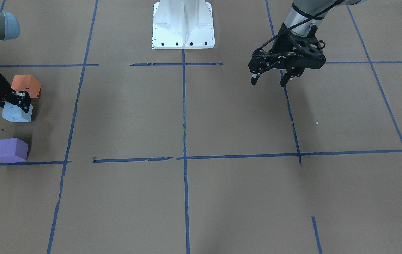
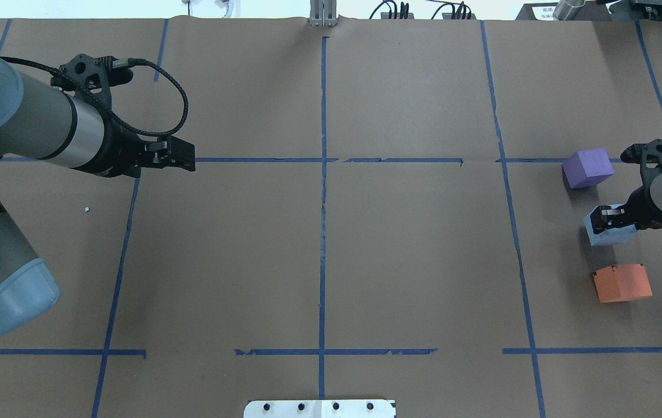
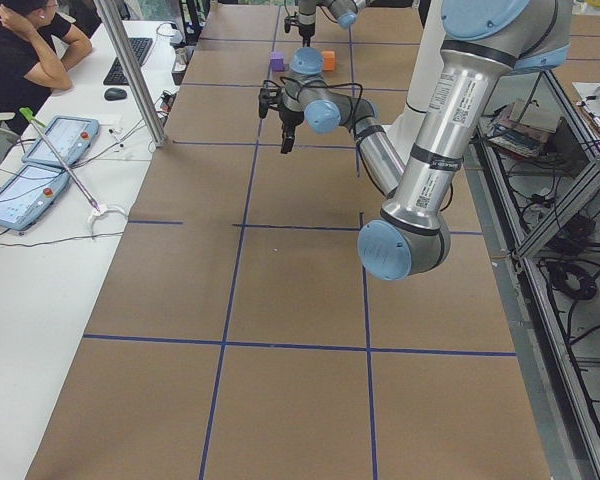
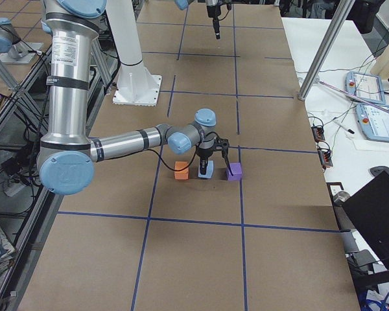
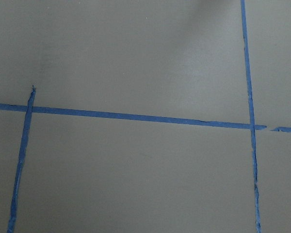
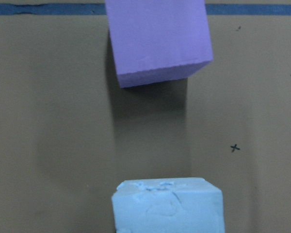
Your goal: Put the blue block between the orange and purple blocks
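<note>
The light blue block is held just above the table between the orange block and the purple block, apart from both. My right gripper reaches down over its top and looks shut on it. From overhead, the right gripper covers part of the blue block, with the purple block beyond and the orange block nearer. The right wrist view shows the blue block and purple block. My left gripper is open, empty and far away.
The table is brown paper with a grid of blue tape lines. The white robot base stands at the table's edge. A small white speck lies near the left arm. Operators' desks run along the far side.
</note>
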{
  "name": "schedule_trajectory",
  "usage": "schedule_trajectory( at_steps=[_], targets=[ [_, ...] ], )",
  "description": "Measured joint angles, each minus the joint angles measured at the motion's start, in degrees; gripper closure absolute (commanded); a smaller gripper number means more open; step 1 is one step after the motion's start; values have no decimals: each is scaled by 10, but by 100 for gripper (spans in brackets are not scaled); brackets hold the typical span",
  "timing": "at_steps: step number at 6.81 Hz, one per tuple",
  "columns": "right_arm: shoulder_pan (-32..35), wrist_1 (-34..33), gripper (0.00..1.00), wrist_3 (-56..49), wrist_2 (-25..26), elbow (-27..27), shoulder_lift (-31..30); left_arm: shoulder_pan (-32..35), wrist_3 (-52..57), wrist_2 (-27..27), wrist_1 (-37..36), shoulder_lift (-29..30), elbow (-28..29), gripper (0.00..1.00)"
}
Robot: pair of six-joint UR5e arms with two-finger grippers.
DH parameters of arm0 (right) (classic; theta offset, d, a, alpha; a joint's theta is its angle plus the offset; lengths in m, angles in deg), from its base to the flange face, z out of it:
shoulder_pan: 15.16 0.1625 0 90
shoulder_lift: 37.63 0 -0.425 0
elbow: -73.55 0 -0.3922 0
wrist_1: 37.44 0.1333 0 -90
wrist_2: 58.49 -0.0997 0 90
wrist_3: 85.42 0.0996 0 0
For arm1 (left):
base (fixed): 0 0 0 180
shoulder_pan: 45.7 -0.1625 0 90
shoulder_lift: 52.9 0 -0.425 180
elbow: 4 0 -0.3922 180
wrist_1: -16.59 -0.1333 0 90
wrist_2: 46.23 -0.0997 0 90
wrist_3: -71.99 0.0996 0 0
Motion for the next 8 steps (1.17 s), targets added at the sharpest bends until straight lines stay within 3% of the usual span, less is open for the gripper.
schedule_trajectory(
  at_steps=[1,2,6,8],
  targets=[
    [0,2,47,0,-1,-11,0,-1,-6,0,0,0,0,0],
    [0,3,0,0,-2,-15,2,-2,-13,-1,0,1,-1,0],
    [3,5,0,-2,-3,4,5,-2,-19,-3,0,1,-2,0],
    [34,5,0,-7,-5,69,-35,-1,-19,-3,0,1,-3,0]
  ],
)
